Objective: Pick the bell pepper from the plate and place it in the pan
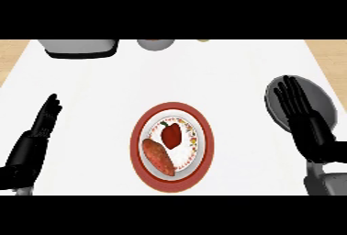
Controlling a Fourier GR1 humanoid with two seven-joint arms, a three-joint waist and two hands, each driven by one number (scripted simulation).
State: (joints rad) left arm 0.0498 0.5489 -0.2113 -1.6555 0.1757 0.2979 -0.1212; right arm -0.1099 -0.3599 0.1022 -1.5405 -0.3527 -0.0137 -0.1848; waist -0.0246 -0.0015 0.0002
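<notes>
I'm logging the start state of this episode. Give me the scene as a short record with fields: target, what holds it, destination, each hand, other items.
target: red bell pepper, on the plate
holder: red-rimmed plate, mid-counter
also on plate: orange-brown sweet potato, touching the pepper's lower left
destination: grey pan, at the right, holding no food
right hand: open, fingers straight, over the pan
left hand: open, at the left edge, resting
far edge: grey appliance, grey round container
task state: pepper not yet picked
</notes>
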